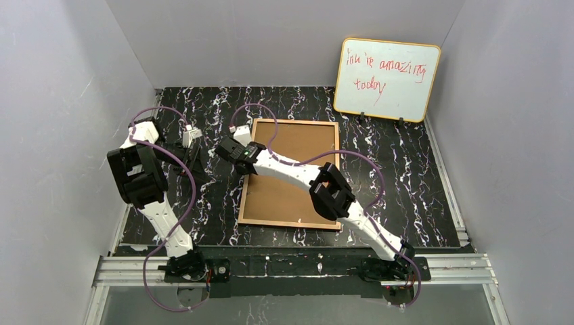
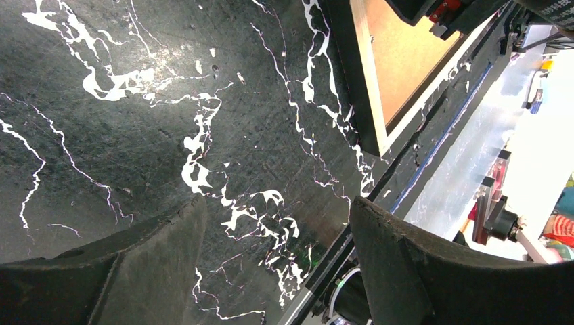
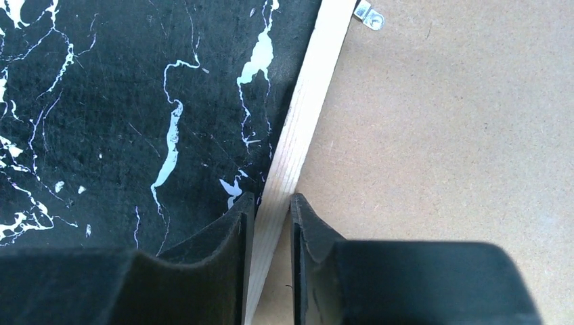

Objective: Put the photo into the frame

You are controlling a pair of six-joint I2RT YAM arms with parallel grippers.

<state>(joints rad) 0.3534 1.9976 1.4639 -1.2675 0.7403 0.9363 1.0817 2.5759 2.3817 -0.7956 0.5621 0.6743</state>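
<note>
Presently the frame lies back-up on the table. The right gripper straddles its left rail, narrowed and apparently pinching. The left gripper hangs wide and empty. No photo shows. Best to seat the grip fully, then lift slowly.

Grey walls; black white-veined marble tabletop; whiteboard against back wall.

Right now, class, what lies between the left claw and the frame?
Nothing but bare black marbled tabletop. The left wrist view shows it running from the open left claw to the frame.
</note>
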